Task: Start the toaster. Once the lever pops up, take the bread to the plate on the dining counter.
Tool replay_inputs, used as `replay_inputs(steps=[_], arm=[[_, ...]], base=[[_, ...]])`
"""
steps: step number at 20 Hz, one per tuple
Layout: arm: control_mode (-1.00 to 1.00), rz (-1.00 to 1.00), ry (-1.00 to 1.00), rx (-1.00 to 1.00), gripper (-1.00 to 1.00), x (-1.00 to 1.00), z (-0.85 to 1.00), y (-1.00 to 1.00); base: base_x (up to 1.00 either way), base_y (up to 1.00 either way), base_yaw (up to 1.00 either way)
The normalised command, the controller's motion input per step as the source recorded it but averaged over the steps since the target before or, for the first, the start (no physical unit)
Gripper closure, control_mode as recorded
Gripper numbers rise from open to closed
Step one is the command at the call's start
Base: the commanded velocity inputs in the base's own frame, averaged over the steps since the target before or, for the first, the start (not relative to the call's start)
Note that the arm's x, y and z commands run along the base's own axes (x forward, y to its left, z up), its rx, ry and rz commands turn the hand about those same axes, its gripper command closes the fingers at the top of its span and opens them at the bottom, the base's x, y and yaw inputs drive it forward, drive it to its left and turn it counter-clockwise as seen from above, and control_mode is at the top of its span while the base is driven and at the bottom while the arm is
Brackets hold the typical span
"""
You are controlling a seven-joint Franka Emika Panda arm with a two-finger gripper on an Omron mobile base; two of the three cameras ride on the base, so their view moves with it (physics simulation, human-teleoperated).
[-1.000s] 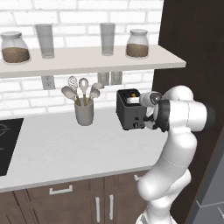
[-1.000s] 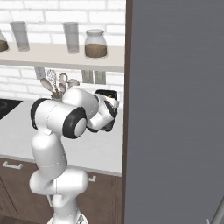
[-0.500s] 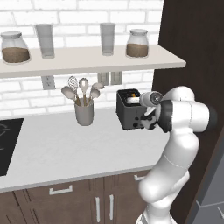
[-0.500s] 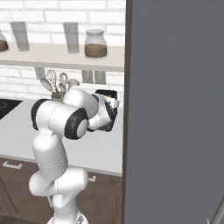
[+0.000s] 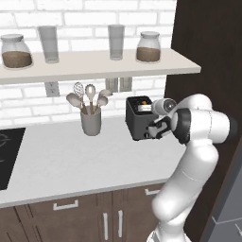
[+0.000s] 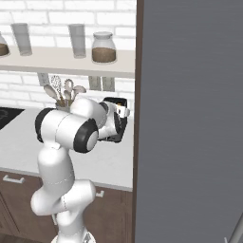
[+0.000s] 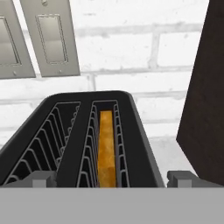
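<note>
The bread (image 7: pixel 106 146) is seen sunk in the right-hand slot of the toaster (image 5: pixel 139 118), which stands on the worktop right of the utensil crock (image 5: pixel 91 122). The gripper (image 7: pixel 113 178) is held spread wide just above the toaster, empty. The starting step is judged to be in hand: the lever must be found and pressed down.

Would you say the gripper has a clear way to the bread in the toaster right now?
Probably yes: the open gripper sits just above the toaster, and the bread stands in the right slot with nothing over it.
</note>
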Motion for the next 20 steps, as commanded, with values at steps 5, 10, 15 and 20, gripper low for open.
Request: replay_inputs(steps=[5,10,15,20], arm=[[-1.00,0.00,0.00,-0.01,-1.00,0.00,0.00,0.00],[-1.00,0.00,0.00,-0.03,-1.00,0.00,0.00,0.00],[-1.00,0.00,0.00,-0.03,-1.00,0.00,0.00,0.00],[-1.00,0.00,0.00,-0.06,-1.00,0.00,-0.01,0.04]], base=[[0.00,0.00,0.00],[0.00,0.00,0.00],[0.00,0.00,0.00],[0.00,0.00,0.00]])
